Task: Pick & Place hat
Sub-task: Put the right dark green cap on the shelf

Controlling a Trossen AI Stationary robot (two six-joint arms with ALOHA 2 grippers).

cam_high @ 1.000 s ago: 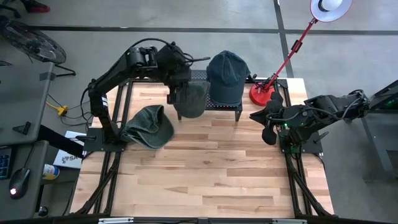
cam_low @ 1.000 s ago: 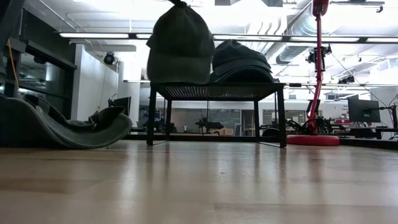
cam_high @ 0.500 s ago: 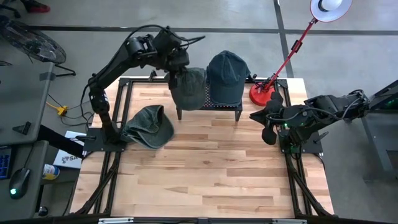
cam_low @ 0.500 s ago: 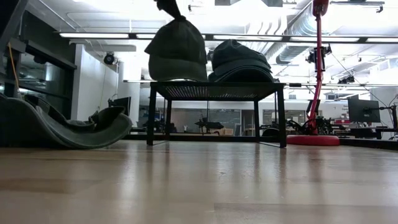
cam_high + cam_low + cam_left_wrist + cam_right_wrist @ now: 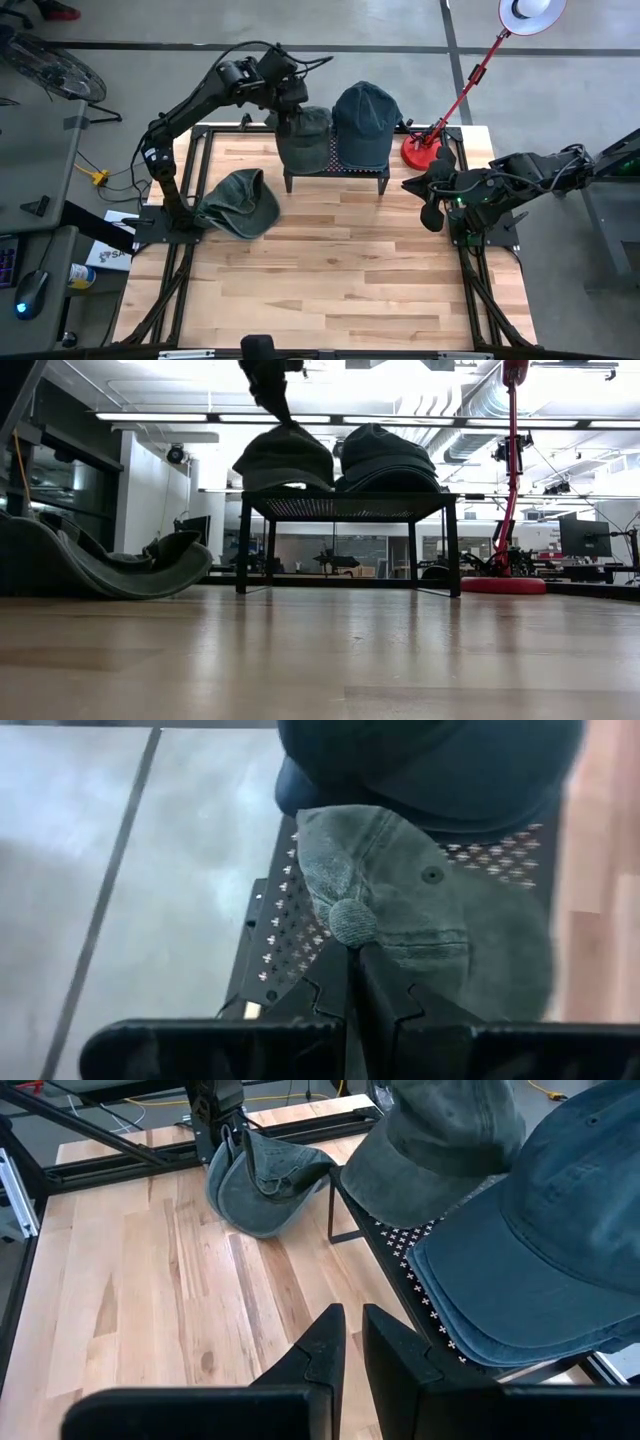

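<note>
A dark green hat [image 5: 303, 140] sits on the left part of a black perforated stand [image 5: 340, 171] at the table's far middle, its underside on the stand's top [image 5: 345, 507]. My left gripper [image 5: 357, 952] is above it, shut on it. Beside it on the stand rests a blue-green hat [image 5: 365, 120]. A third green hat [image 5: 240, 203] lies upturned on the table at the left. My right gripper [image 5: 432, 205] waits shut at the table's right edge, holding nothing. My left gripper pinches the button at the top of the green hat's crown [image 5: 352, 923] between its two fingers. The fingers come slanting down from the far left. The hat rests on the stand's top, its crown slumped low [image 5: 285, 460] below the fingers.
A red lamp base [image 5: 425, 150] stands at the stand's right, its stem slanting up to a white shade [image 5: 530, 12]. Bare wood [image 5: 330, 270] fills the table's near half. The stand's legs [image 5: 245, 545] reach down to the table.
My left gripper has gone toward the table's far edge and down, still shut on the green hat. The hat, which hung tall in front of the stand's left end, now sits on the stand's top next to the blue-green hat, its crown sagged flat.
</note>
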